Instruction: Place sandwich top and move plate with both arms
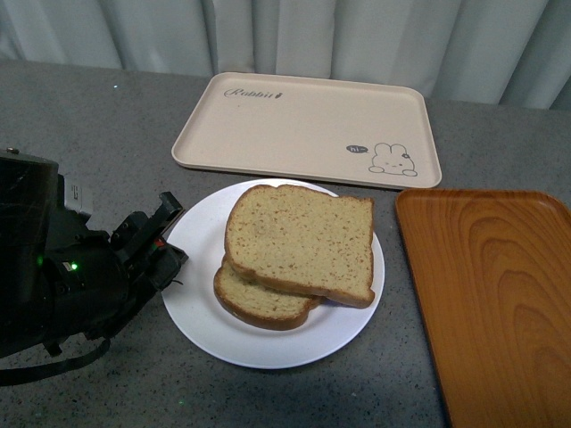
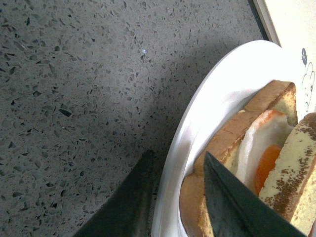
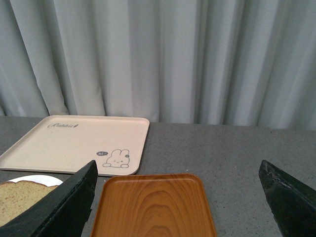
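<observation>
The sandwich top, a tan speckled slice, lies askew on the lower slice on the white plate. In the left wrist view the fried egg shows between the lower slice and the sandwich top. My left gripper is partly open around the plate's left rim, one jaw outside and one inside in the left wrist view. My right gripper is open and empty, held above the orange tray, and is out of the front view.
A beige rabbit-print tray lies behind the plate. An orange wood-grain tray lies right of the plate and also shows in the right wrist view. Grey curtains hang behind the speckled grey table.
</observation>
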`<action>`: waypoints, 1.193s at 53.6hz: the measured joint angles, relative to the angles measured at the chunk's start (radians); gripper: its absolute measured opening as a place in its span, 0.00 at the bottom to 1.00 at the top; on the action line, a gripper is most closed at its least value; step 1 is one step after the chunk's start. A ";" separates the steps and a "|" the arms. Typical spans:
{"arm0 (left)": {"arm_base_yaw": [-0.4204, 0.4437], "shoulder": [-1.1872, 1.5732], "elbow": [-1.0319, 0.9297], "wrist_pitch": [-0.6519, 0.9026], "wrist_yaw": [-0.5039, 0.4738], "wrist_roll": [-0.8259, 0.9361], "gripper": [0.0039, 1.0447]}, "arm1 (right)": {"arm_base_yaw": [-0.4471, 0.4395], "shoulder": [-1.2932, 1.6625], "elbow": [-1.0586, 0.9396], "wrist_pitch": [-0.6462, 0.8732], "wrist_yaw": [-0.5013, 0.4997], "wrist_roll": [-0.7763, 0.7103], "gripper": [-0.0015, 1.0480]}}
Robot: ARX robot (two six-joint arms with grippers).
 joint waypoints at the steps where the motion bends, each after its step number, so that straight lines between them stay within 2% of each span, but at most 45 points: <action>1: -0.001 0.000 0.000 0.001 0.000 0.000 0.26 | 0.000 0.000 0.000 0.000 0.000 0.000 0.91; 11: -0.008 0.003 0.007 0.022 0.027 -0.016 0.04 | 0.000 0.000 0.000 0.000 0.000 0.000 0.91; 22: -0.013 0.013 0.014 0.043 0.034 -0.043 0.04 | 0.000 0.000 0.000 0.000 0.000 0.000 0.91; 34: 0.004 0.025 -0.024 0.132 0.056 -0.053 0.04 | 0.000 0.000 0.000 0.000 0.000 0.000 0.91; 64: 0.110 -0.066 -0.189 0.353 0.077 -0.148 0.04 | 0.000 0.000 0.000 0.000 0.000 0.000 0.91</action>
